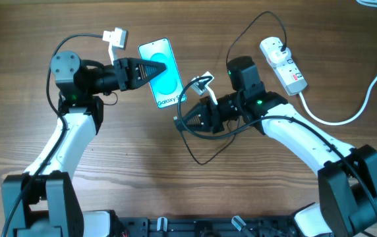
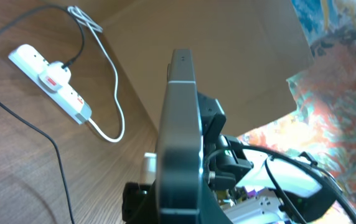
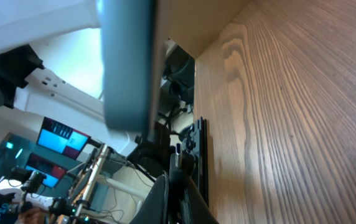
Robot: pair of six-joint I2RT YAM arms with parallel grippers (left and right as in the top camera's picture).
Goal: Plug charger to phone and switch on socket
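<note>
Left gripper (image 1: 153,71) fingers clamp the rectangular cyan-screened smartphone (image 1: 165,82). Right gripper (image 1: 183,121) sits at its 5 o'clock (fingers closed on the charger cable). Thin black charger cable (image 1: 267,12) is plugged into the white power strip (image 1: 287,68), table 2 o'clock.

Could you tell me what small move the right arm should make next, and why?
Probably ease the right claw toward the Galaxy-labelled end of the phone. The left claw holds the phone with that end facing the right claw. The charger loops beside it, and its plug already sits in the socket. The connector tip itself sticks out just past the right claw's fingertips.
</note>
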